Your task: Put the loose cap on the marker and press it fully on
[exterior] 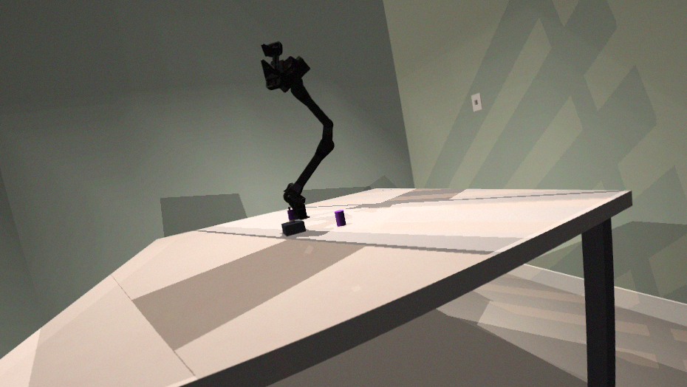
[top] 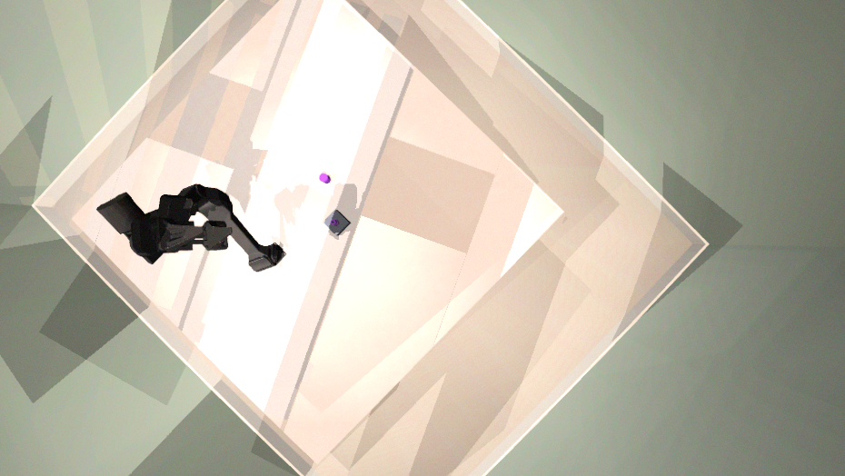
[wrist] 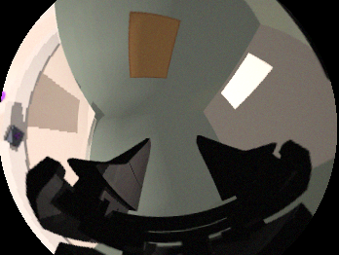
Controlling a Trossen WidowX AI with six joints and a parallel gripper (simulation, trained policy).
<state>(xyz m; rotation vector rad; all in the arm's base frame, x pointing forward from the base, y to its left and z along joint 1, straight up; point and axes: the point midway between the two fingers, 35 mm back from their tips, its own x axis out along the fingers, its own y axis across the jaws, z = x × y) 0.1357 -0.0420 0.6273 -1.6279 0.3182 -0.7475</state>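
The purple cap stands loose and upright on the table; a sliver of it shows at the left edge of the wrist view. The dark holder block sits on the table apart from the cap. The purple marker stands in it, uncapped. My gripper is open and empty, raised high above the table and far from cap and marker. Its fingers point sideways, away from the table top. In the top view the fingers are hard to tell.
The arm's base stands on the table close to the holder block. The pale table carries strong light and shadow patches. A brown panel and a bright white panel show in the wrist view.
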